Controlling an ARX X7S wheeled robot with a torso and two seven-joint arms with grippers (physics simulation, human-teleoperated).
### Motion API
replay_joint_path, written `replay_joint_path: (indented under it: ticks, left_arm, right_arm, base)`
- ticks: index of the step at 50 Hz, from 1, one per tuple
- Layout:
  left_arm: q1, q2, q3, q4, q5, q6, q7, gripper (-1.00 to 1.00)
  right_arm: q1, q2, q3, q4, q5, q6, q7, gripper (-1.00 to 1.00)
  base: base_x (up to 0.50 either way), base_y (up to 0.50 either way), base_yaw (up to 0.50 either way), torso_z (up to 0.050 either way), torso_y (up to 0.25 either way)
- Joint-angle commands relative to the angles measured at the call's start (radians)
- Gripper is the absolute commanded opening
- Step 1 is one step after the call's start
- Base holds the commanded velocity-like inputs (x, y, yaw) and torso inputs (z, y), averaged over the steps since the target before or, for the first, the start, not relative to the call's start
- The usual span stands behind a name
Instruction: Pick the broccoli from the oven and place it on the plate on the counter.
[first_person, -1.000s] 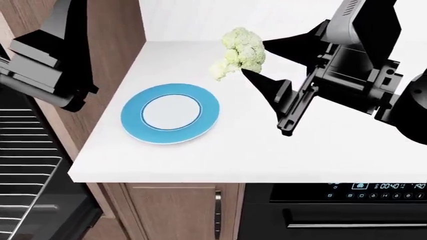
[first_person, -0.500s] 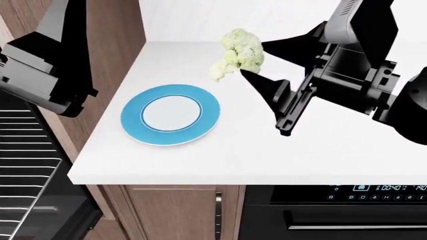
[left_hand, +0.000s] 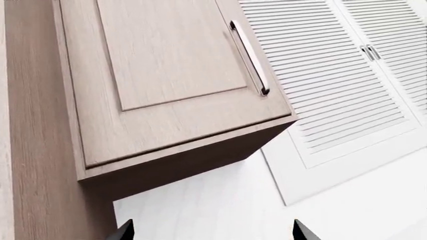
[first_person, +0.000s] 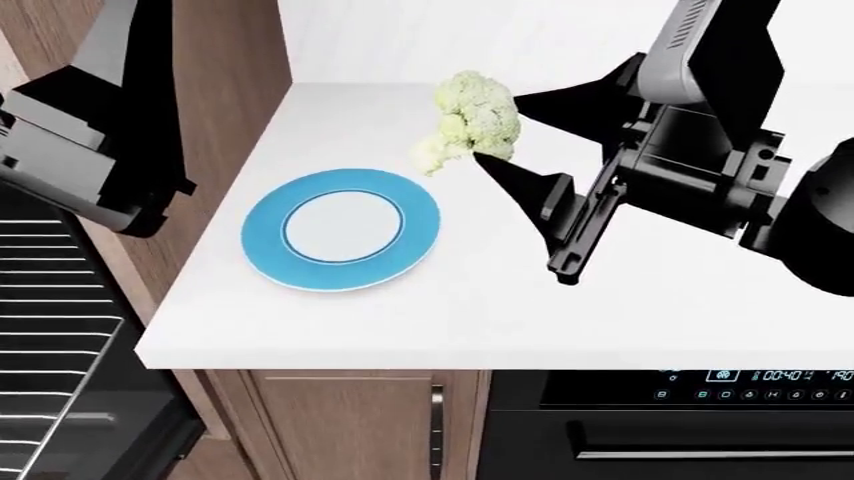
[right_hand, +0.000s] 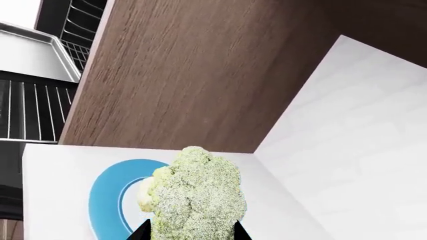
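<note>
Our right end effector (first_person: 497, 125) pinches the broccoli (first_person: 466, 120) at upper centre; the left end effector (left_hand: 209, 231) is spread. We should carry it lower-left, centre it over the plate (first_person: 340, 229), descend, then release.

A black appliance (first_person: 667, 425) is showing a cyan display beside a wooden cabinet door (first_person: 350, 425); louvred white doors (left_hand: 333, 75) are standing beyond.

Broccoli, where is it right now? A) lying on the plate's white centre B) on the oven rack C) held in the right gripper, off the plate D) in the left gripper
C: the broccoli sits between the right gripper fingertips over the counter, beyond the plate, whose white centre is bare; the left gripper holds nothing in its wrist view.
</note>
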Motion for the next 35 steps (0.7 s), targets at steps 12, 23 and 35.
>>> replay_joint_path:
  ticks: [12, 23, 35]
  left_arm:
    - [0.007, -0.005, -0.001, -0.001, 0.004, 0.011, 0.003, 1.00]
    - [0.003, -0.007, 0.006, 0.002, 0.012, 0.015, 0.006, 1.00]
    - [0.012, -0.005, 0.009, 0.002, 0.021, 0.024, 0.012, 1.00]
  right_arm:
    - [-0.001, -0.006, -0.010, -0.005, -0.024, -0.010, -0.022, -1.00]
    - [0.007, -0.012, 0.001, 0.005, -0.004, 0.002, -0.008, -1.00]
    - [0.028, -0.052, -0.038, 0.038, -0.033, 0.028, -0.016, -1.00]
  base:
    - [0.10, 0.38, 0.00, 0.000, 0.000]
    - [0.09, 0.21, 0.00, 0.000, 0.000]
    - [0.00, 0.00, 0.00, 0.000, 0.000]
